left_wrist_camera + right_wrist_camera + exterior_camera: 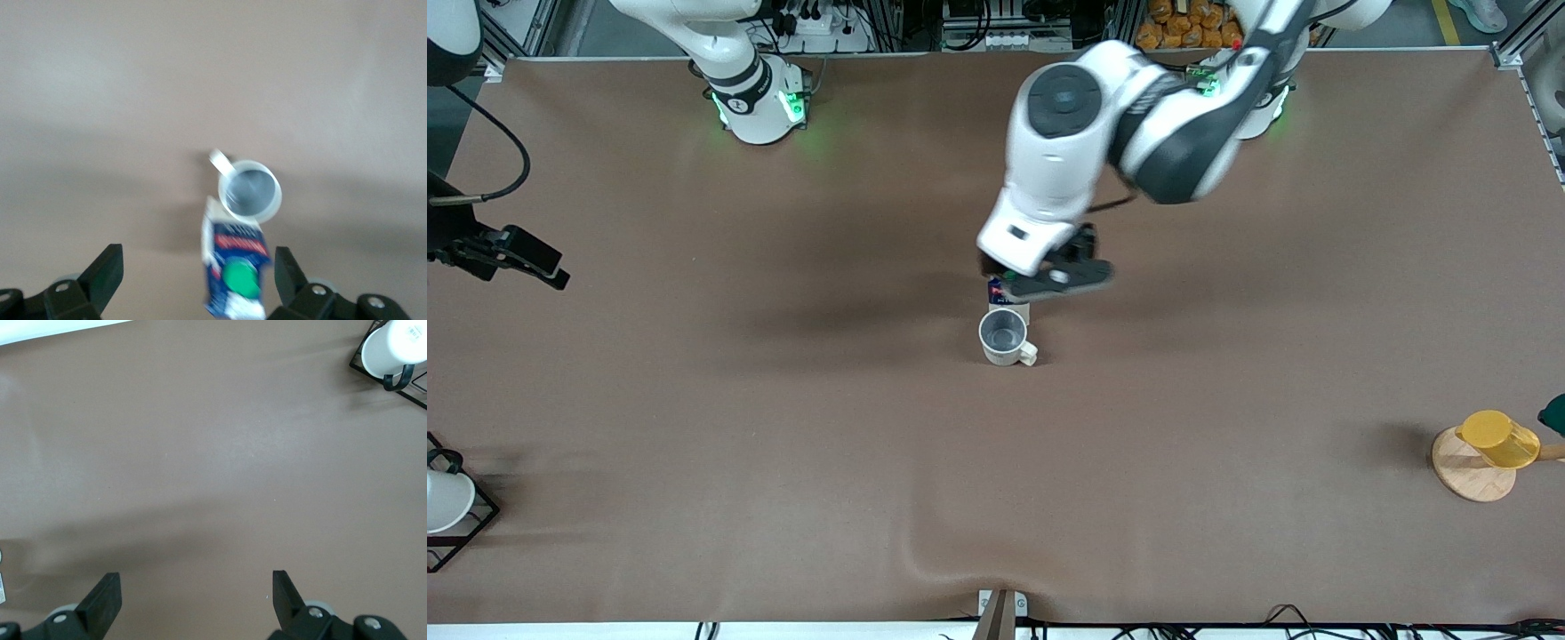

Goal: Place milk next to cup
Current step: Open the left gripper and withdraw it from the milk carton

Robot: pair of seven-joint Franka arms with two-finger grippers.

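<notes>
The cream-white cup [1004, 336] with a grey inside stands at the table's middle, its handle toward the left arm's end. The milk [997, 289], a white and blue carton with a green cap, stands right beside it, farther from the front camera, mostly hidden under the left hand. My left gripper [1009, 283] is over the carton. In the left wrist view my left gripper [197, 270] is open; the milk [235, 273] sits between the fingers, close to one, gripped by neither, and the cup [250, 192] is against it. My right gripper [516, 258] waits open and empty at the right arm's end [193, 593].
A yellow cup [1498, 438] hangs on a wooden mug stand at the left arm's end, nearer the front camera. A plain white cup in a black wire frame [445, 502] stands at the right arm's end, also in the right wrist view [393, 350].
</notes>
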